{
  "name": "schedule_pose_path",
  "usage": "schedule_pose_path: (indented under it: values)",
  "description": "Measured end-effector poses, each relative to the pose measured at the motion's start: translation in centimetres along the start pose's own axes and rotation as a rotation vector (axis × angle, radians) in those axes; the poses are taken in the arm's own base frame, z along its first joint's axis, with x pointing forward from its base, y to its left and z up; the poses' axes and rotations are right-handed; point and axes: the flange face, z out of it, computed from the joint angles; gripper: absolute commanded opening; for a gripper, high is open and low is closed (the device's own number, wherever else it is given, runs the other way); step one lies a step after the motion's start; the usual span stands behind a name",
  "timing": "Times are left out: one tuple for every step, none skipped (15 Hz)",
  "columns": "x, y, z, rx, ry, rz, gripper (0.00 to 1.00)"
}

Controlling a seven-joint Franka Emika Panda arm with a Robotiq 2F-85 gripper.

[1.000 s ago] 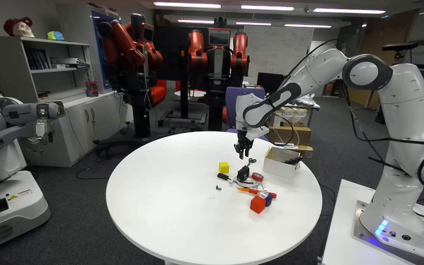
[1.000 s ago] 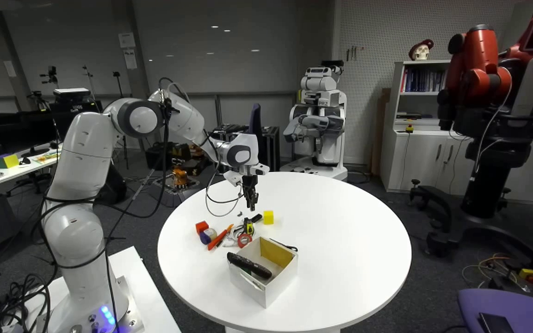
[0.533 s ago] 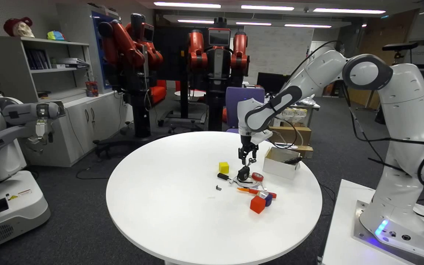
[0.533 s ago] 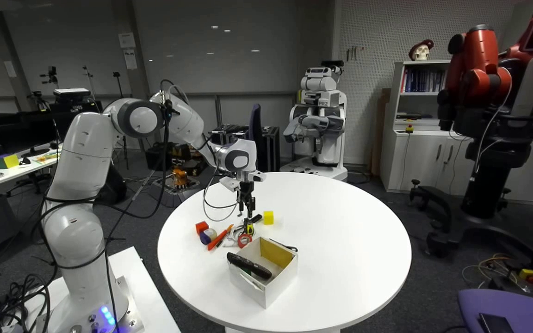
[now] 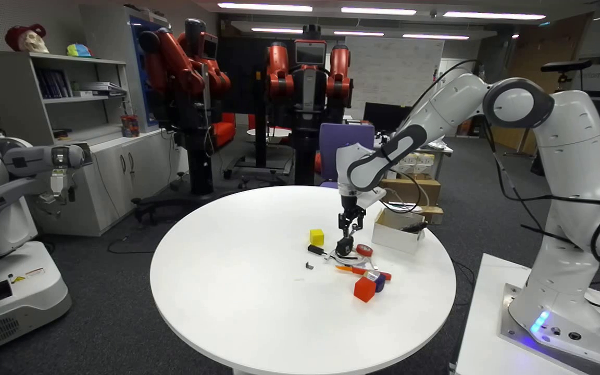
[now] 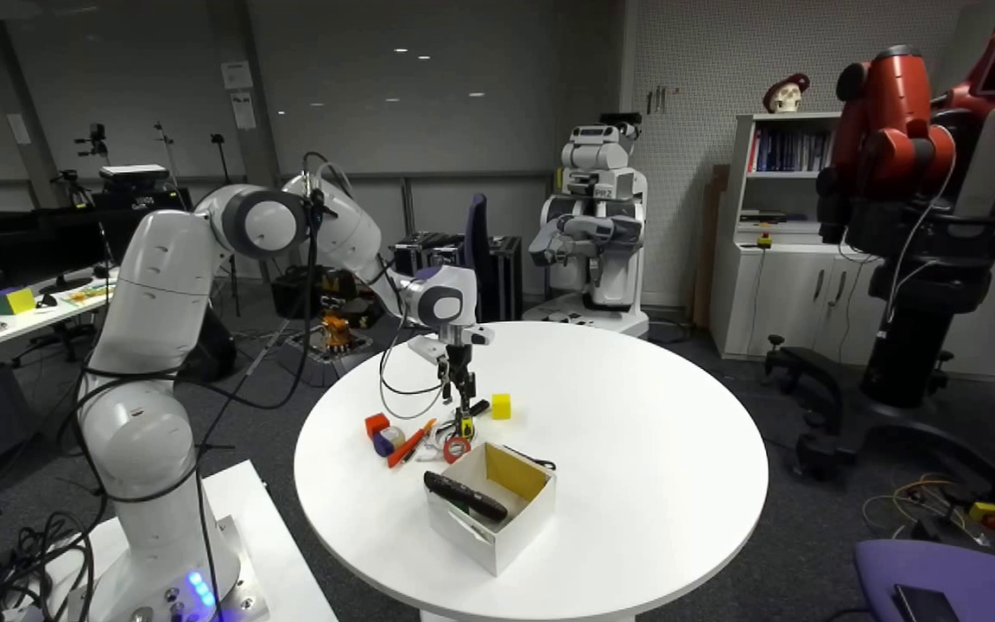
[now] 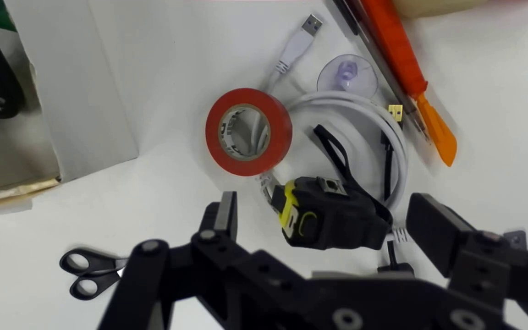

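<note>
A black and yellow tape measure (image 7: 337,215) stands on the white round table (image 5: 237,291), with its black strap loose beside it. My gripper (image 7: 327,215) is spread wide just over it; in the wrist view white gaps show on both sides, so the fingers (image 7: 433,233) are apart from it. In both exterior views the gripper (image 5: 349,229) points down directly above the tape measure (image 6: 465,426). Close by lie a red tape roll (image 7: 281,133) and a coiled white USB cable (image 7: 400,156). Black-handled scissors (image 7: 101,266) are partly hidden by the gripper in the wrist view.
A white open box (image 6: 532,527) with a black remote (image 6: 465,496) stands near the gripper. An orange knife (image 5: 380,274), red cube (image 5: 365,289) and blue tape roll (image 5: 380,283) lie to one side. A yellow cube (image 5: 316,237) sits by a black handle (image 5: 316,250).
The arm has come down and shifted slightly, bringing the gripper over the tape measure. Its fingers have spread from a narrower gap to wide. The objects on the table have not moved.
</note>
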Motion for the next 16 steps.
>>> schedule_pose_path:
  values:
    - [0.1,-0.1,0.2,0.002,0.011,0.0,1.0]
    - [0.3,-0.2,0.4,0.004,0.021,0.001,1.0]
    - [0.4,-0.3,0.6,0.006,0.033,0.001,1.0]
    - [0.6,-0.5,0.9,0.009,0.044,0.003,1.0]
    - [0.7,-0.7,1.3,0.01,0.056,0.006,1.0]
    - [0.9,-0.9,1.7,0.012,0.067,0.01,1.0]
    - [1.0,-1.2,2.1,0.013,0.075,0.012,1.0]
    - [1.0,-1.5,2.3,0.015,0.083,0.014,1.0]
    - [1.1,-1.7,2.5,0.017,0.092,0.013,1.0]
    - [1.2,-1.9,2.6,0.019,0.102,0.012,1.0]
    - [1.3,-1.9,2.7,0.021,0.108,0.013,1.0]
    - [1.3,-1.9,2.8,0.022,0.111,0.013,1.0]
    - [1.3,-1.9,2.9,0.021,0.11,0.014,1.0]
    - [1.3,-1.9,3.0,0.021,0.109,0.014,1.0]
    - [1.3,-1.9,3.1,0.02,0.107,0.014,1.0]
    - [1.3,-1.9,3.1,0.02,0.107,0.014,1.0]
